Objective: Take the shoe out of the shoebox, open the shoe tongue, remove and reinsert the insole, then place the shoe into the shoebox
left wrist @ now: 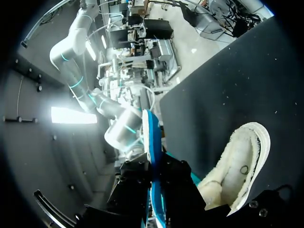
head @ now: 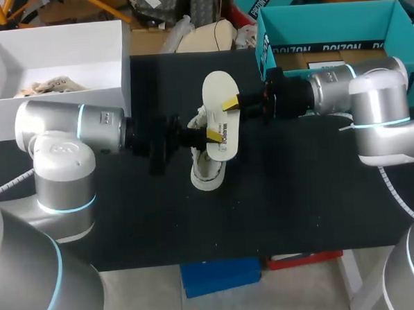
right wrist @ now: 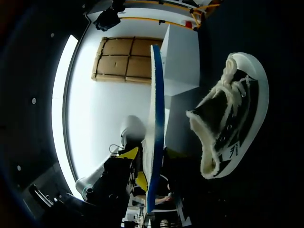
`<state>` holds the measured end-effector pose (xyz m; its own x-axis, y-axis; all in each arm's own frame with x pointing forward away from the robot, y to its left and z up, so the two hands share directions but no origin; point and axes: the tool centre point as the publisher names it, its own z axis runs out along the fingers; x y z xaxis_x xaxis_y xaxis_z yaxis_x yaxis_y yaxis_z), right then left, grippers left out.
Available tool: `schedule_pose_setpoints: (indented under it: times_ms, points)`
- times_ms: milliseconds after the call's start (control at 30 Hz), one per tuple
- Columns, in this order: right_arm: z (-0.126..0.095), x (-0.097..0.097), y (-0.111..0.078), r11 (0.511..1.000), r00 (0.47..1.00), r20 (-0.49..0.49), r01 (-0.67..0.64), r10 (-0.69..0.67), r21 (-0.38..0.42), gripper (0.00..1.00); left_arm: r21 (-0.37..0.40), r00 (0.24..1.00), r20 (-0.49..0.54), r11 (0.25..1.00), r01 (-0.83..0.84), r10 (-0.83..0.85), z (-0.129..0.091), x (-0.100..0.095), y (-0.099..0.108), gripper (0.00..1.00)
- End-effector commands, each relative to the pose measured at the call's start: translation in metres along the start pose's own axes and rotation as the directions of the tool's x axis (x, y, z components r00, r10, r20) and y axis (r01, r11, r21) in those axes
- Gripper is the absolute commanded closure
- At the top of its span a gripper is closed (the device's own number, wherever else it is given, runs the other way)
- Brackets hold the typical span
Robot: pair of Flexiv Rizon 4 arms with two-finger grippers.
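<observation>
- Black table [head: 321, 211] fills the middle of the head view. A white shoebox [head: 55, 45] sits at its far left with crumpled paper [head: 50, 85] inside, and a teal box [head: 325, 17] sits at the far right.
- Print: the teal box has white lettering along its flaps. The insole [head: 220, 92] carries a dark printed patch at its near end, and the shoe [head: 206, 174] has a small mark on its side. None of it is noted down.
- The insole is white, is held above the table mid-scene, and is out of the shoe. Both wrist views show it only edge-on, as a thin blue-rimmed strip.
- Left gripper [head: 211, 135] is clamped on the insole's near end. From the right wrist its yellow tips sit on either side of the strip.
- Right gripper [head: 231, 104] is clenched on the insole's side edge. From the left wrist dark fingers press both faces, and its yellow tips are hidden there.
- The shoe rests on the table directly under the insole, outside both boxes. It has a dark upper, a fleecy white lining and white laces.
- In the head view the insole and the left gripper cover the shoe's far part. Whether the shoe is upright or tipped is hard to tell.
</observation>
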<state>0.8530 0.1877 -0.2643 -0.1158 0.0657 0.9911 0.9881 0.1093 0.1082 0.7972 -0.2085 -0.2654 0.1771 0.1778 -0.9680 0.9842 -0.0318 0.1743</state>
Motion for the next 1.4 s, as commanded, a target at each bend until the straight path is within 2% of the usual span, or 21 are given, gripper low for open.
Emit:
schedule_pose_setpoints:
  times_ms: [33,100,133,167,433,467,500,533,600,667,733,800,867,933,967,1067,1100,1267,1400]
  points:
    - [0.002,0.001,0.004,1.0,1.0,0.007,-0.001,0.001,0.008,0.83,0.002,1.0,-0.005,1.0,0.0,0.0,0.0,-0.001,0.0,1.0]
    - [0.002,0.001,0.004,1.0,1.0,0.009,0.0,0.0,0.01,0.85,0.002,1.0,-0.005,1.0,0.0,0.0,0.0,-0.001,0.0,1.0]
    - [0.002,0.001,0.004,1.0,1.0,0.01,0.0,0.0,0.011,0.91,0.002,1.0,-0.005,1.0,0.0,0.0,0.0,-0.001,0.0,1.0]
    - [0.002,0.001,0.004,1.0,1.0,0.016,-0.002,0.001,0.012,1.0,0.002,1.0,-0.005,1.0,0.0,0.0,0.0,-0.001,0.0,1.0]
    - [0.002,0.001,0.005,1.0,0.999,0.04,-0.02,0.019,0.024,1.0,0.002,1.0,-0.005,1.0,0.0,0.0,0.0,-0.001,0.0,1.0]
    - [0.002,0.001,0.005,1.0,0.999,0.04,-0.02,0.019,0.024,1.0,-0.011,0.999,-0.051,1.0,-0.01,0.009,-0.002,-0.003,0.001,0.96]
    - [0.002,0.001,0.005,1.0,0.999,0.04,-0.02,0.019,0.024,1.0,-0.02,0.997,-0.078,0.999,-0.028,0.026,-0.006,-0.006,0.001,0.03]
    - [0.002,0.001,0.005,1.0,0.999,0.04,-0.02,0.019,0.024,1.0,-0.029,0.992,-0.116,0.998,-0.061,0.057,-0.011,-0.009,0.001,0.0]
    - [0.002,0.001,0.005,1.0,0.999,0.04,-0.02,0.019,0.024,1.0,-0.051,0.983,-0.167,0.995,-0.087,0.077,-0.025,-0.017,0.001,0.0]
    - [0.002,0.001,0.005,1.0,0.999,0.04,-0.02,0.019,0.024,1.0,-0.036,0.953,-0.28,0.99,-0.133,0.118,-0.038,-0.023,-0.001,0.0]
    - [0.002,0.001,0.005,1.0,0.999,0.04,-0.02,0.019,0.024,1.0,-0.014,0.929,-0.343,0.988,-0.152,0.139,-0.049,-0.029,-0.003,0.0]
    - [0.002,0.001,0.005,1.0,0.999,0.04,-0.02,0.019,0.024,1.0,0.036,0.864,-0.47,0.982,-0.187,0.182,-0.058,-0.034,-0.006,0.0]
    - [0.002,0.001,0.005,1.0,0.999,0.04,-0.02,0.019,0.024,1.0,0.112,0.762,-0.6,0.969,-0.222,0.244,-0.063,-0.037,-0.01,0.0]
    - [0.002,0.001,0.005,1.0,0.999,0.04,-0.02,0.019,0.024,1.0,0.23,0.553,-0.755,0.932,-0.28,0.353,-0.063,-0.041,-0.016,0.0]
    - [0.002,0.001,0.005,1.0,0.999,0.04,-0.02,0.019,0.024,1.0,0.269,0.464,-0.797,0.916,-0.299,0.386,-0.063,-0.043,-0.017,0.0]
    - [0.002,0.001,0.005,1.0,0.999,0.04,-0.02,0.019,0.024,1.0,0.366,0.173,-0.884,0.874,-0.318,0.434,-0.06,-0.052,-0.02,0.0]
    - [0.002,0.001,0.005,1.0,0.999,0.04,-0.02,0.019,0.024,1.0,0.381,0.11,-0.895,0.87,-0.314,0.432,-0.059,-0.054,-0.02,0.0]
    - [0.002,0.001,0.005,1.0,0.999,0.04,-0.02,0.019,0.024,1.0,0.385,0.0,-0.914,0.866,-0.319,0.407,-0.053,-0.068,-0.024,0.0]
    - [0.002,0.001,0.005,1.0,0.999,0.04,-0.02,0.019,0.024,1.0,0.41,-0.09,-0.911,0.858,-0.309,0.403,-0.053,-0.068,-0.024,0.0]
